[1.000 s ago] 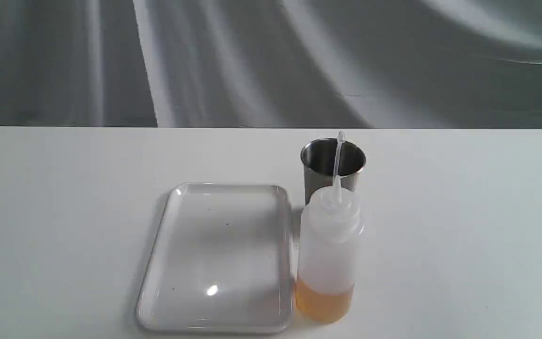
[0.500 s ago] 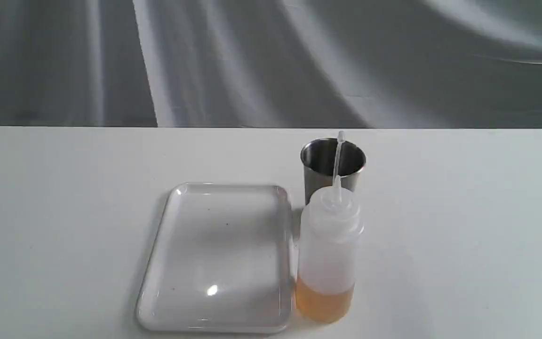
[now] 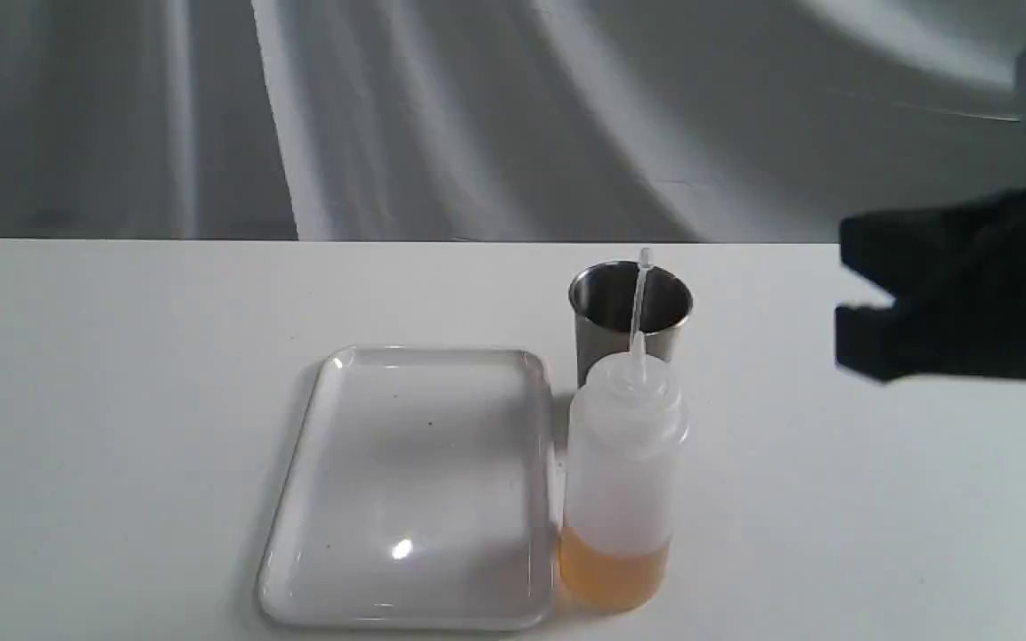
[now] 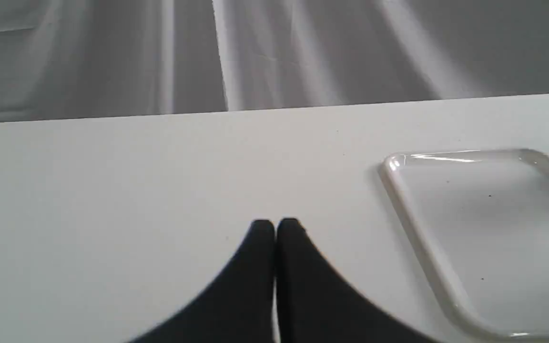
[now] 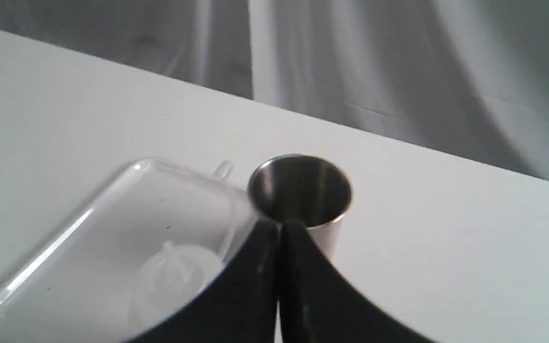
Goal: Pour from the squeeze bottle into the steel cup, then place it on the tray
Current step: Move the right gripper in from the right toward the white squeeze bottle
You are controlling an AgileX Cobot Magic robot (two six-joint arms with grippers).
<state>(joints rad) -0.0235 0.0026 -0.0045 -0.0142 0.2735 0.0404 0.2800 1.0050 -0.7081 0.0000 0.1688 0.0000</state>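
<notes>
The squeeze bottle stands upright on the white table, a band of amber liquid at its bottom, its thin nozzle rising in front of the steel cup just behind it. Left of both lies the white tray, nothing in it. My right gripper hangs blurred above the table's right side, well clear of the bottle. In the right wrist view its fingers are shut and hold nothing, with the cup and bottle cap beyond them. My left gripper is shut near the tray.
A grey draped cloth hangs behind the table's far edge. White tabletop stretches left of the tray and right of the bottle.
The right arm has come into the exterior view from the right, above the table. Bottle, cup and tray have not moved.
</notes>
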